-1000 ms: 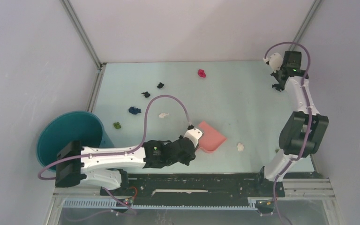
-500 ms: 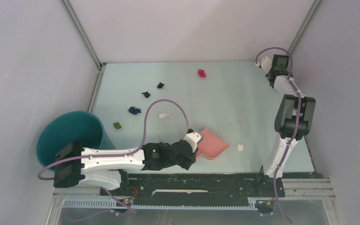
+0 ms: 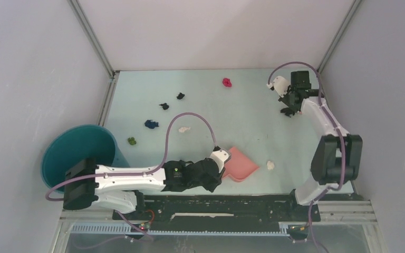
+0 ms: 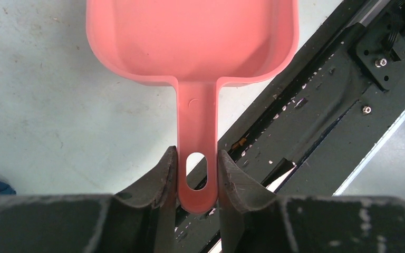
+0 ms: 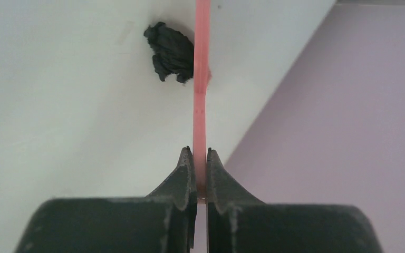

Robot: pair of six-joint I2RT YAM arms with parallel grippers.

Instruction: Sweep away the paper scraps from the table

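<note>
My left gripper (image 3: pixel 222 159) (image 4: pixel 196 158) is shut on the handle of the salmon-pink dustpan (image 3: pixel 241 164) (image 4: pixel 190 37), which lies on the table (image 3: pixel 253 116) near the front. My right gripper (image 3: pixel 287 108) (image 5: pixel 198 153) is shut on a thin pink brush (image 5: pixel 201 79), seen edge-on, at the back right. A black scrap (image 5: pixel 171 51) lies just left of the brush. Other paper scraps lie apart: magenta (image 3: pixel 227 82), two black (image 3: pixel 180 96) (image 3: pixel 164 106), dark blue (image 3: pixel 151 124), green (image 3: pixel 132 140), white (image 3: pixel 183 129), and white (image 3: pixel 270 165) just right of the dustpan.
A round teal bucket (image 3: pixel 76 153) stands off the table's front left corner. Grey walls enclose the table on the left, back and right. The black base rail (image 3: pixel 216 203) (image 4: pixel 316 105) runs along the near edge, just in front of the dustpan handle.
My right arm has swung left from the back right corner, with the brush in it. My left gripper has shifted slightly, turning the dustpan a little to the right.
</note>
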